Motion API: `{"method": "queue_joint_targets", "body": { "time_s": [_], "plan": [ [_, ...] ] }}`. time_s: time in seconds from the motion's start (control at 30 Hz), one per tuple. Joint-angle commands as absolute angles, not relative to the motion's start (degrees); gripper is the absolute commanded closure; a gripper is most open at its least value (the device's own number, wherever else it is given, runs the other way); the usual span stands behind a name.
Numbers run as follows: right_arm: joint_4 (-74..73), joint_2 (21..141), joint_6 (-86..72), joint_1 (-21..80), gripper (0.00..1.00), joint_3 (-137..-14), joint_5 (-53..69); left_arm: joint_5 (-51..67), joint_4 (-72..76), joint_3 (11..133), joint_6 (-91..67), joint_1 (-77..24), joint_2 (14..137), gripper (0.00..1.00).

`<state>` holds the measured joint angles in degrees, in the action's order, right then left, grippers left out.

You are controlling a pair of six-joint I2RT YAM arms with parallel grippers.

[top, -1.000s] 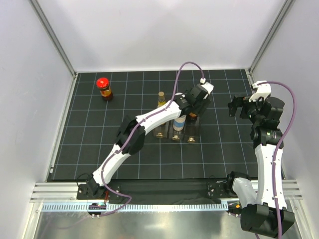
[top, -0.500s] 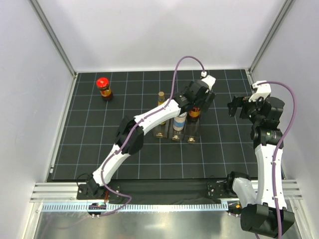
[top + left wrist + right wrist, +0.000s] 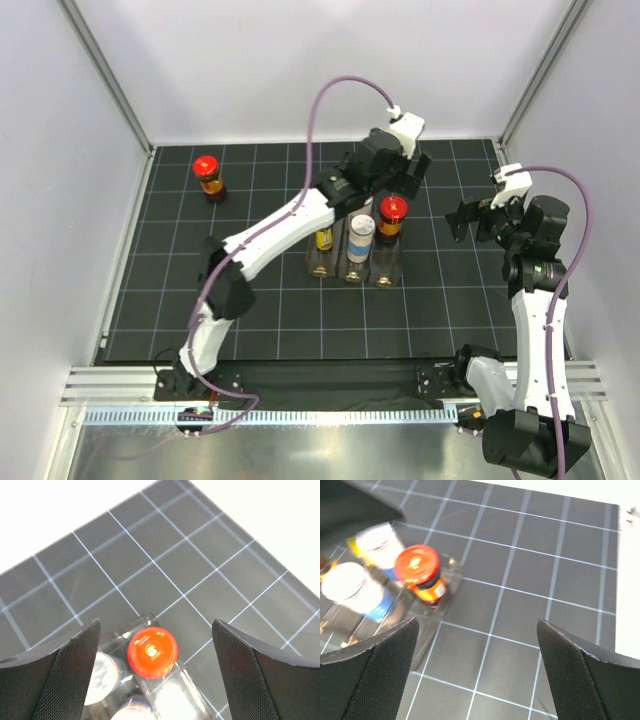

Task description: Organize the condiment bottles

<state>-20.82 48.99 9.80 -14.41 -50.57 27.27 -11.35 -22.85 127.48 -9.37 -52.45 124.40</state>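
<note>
Left pincer (image 3: 155, 625), right pincer (image 3: 477, 621) spread wide

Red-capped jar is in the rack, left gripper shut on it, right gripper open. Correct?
Not quite: the left gripper is open, its fingers spread wide above the jar, as the left wrist view shows. The jar does stand in the rack, and the right gripper is open.

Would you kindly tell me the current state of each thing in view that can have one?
Racked red-capped jar: upright, capped, in the rack's right slot, not gripped.
Loose red-capped jar: upright, capped, on the mat outside the rack.
White blue-labelled bottle: upright, capped, in the middle slot.
Yellow-labelled bottle: upright in the left slot, partly hidden.
Left end effector: open, empty, above the racked red-capped jar.
Right end effector: open, empty.
</note>
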Motion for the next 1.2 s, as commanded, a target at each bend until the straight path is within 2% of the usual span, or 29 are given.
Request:
{"method": "queue_joint_targets", "body": {
  "time_s": [0.0,0.23,0.37,0.47,0.7,0.9,1.17],
  "plan": [
    [-21.53,48.6,14.58,-14.68,0.0,-50.19,36.02,-12.13,-19.34,119.67,-9.4,-50.45,113.84,0.1],
    [-24.96,51.68,18.72,-14.77,0.0,-50.98,44.47,-12.48,-13.36,91.55,-16.95,-41.33,96.08,0.08],
    [-24.87,51.77,18.98,-14.68,0.0,-50.71,45.7,-12.74,-11.16,80.97,-22.23,-33.24,87.65,0.07],
    [-24.87,51.94,18.9,-14.68,0.0,-50.71,45.79,-13.36,-11.07,76.03,-26.52,-25.42,85.96,0.06],
    [-24.7,52.12,18.81,-14.59,0.0,-50.71,45.53,-12.04,-14.93,74.0,-34.27,-9.25,90.6,0.06],
    [-24.7,52.29,18.72,-14.68,0.0,-50.63,45.44,-10.99,-17.93,78.57,-33.93,-3.88,97.81,0.06],
    [-24.61,52.38,18.72,-14.59,0.0,-50.63,45.0,-12.74,-21.35,88.85,-30.94,-1.76,108.79,0.07]
  ]
}}
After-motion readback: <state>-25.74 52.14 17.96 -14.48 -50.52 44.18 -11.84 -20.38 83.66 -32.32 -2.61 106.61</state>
